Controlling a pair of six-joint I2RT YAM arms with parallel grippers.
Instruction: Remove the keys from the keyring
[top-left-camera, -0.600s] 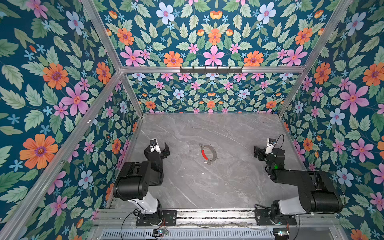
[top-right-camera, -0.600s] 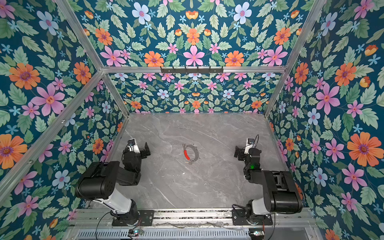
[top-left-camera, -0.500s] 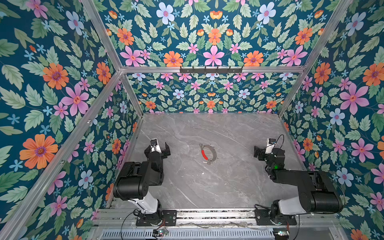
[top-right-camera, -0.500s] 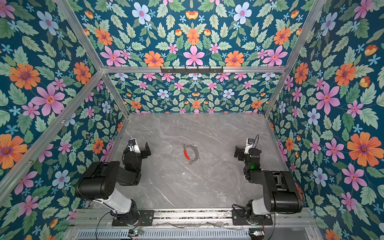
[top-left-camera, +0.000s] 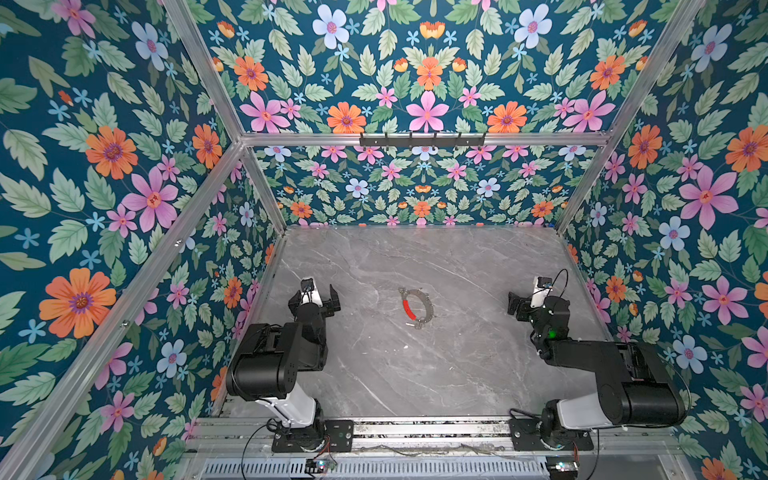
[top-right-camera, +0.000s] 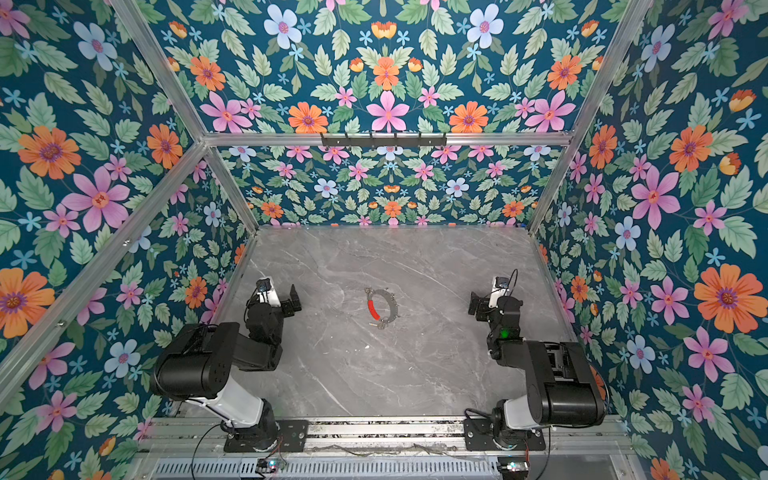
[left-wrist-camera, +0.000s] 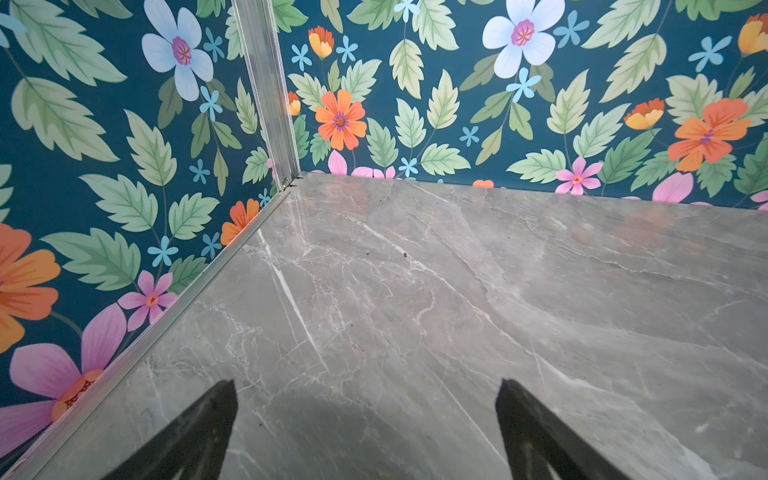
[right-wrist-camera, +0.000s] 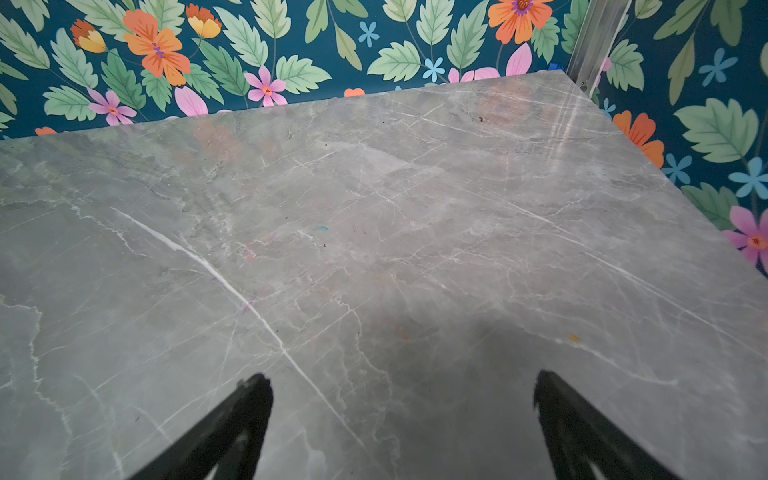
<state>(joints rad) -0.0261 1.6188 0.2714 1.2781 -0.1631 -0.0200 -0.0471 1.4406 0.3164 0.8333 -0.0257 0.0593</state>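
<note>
The left tool (top-left-camera: 322, 293) stands with its jaws spread wide and nothing between them; the left wrist view shows only bare grey table (left-wrist-camera: 415, 311) past its black fingertips (left-wrist-camera: 216, 407). The right tool (top-left-camera: 524, 300) is likewise spread wide and empty, hovering over bare marble in its own wrist view. The keyring (top-left-camera: 415, 306) lies flat on the table between the two tools, well apart from both, its red sleeve (top-left-camera: 407, 308) on the arc facing the left tool. The keys (top-left-camera: 416, 325) seem to be the small silvery bits at the hoop's near edge, too small to be sure.
</note>
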